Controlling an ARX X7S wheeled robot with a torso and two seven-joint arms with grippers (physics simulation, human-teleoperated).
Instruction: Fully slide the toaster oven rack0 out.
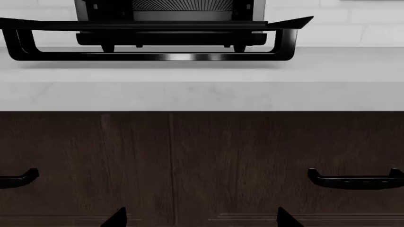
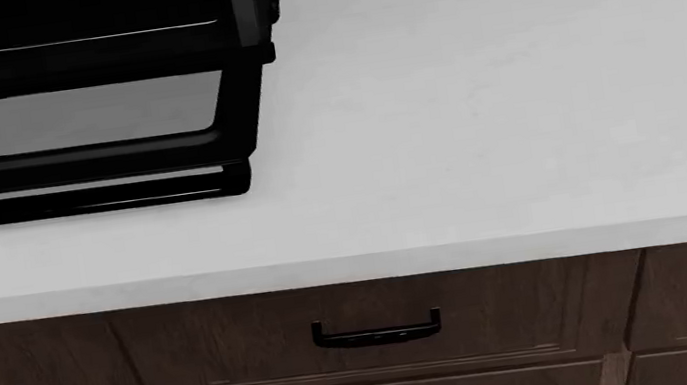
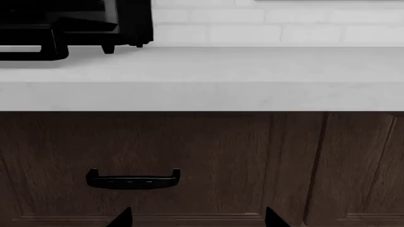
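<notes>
The toaster oven [image 1: 170, 19] stands at the back of the white desk [image 1: 202, 90], against a pale brick wall [image 1: 341, 23]. Its door [image 1: 151, 28] is folded down flat, level with the oven's floor, and the door's handle [image 1: 158, 56] juts toward the desk's front edge. From the left wrist view, the rack0 [image 1: 180, 5] shows as a band of thin silvery bars inside the cavity, above the open door; how far out it sits cannot be told. In the head view the oven [image 2: 91, 26] fills the upper left corner, with the lowered door [image 2: 83, 158] resting over the desk.

Below the desk edge run dark wooden drawer fronts [image 2: 378, 334] with black handles [image 2: 377, 331].

The left gripper [image 1: 198, 218] shows only two dark fingertips held well apart, holding nothing, low in front of the drawers. The right gripper [image 3: 198, 218] is likewise spread wide and empty, before a drawer handle [image 3: 132, 179], away from the oven.
</notes>
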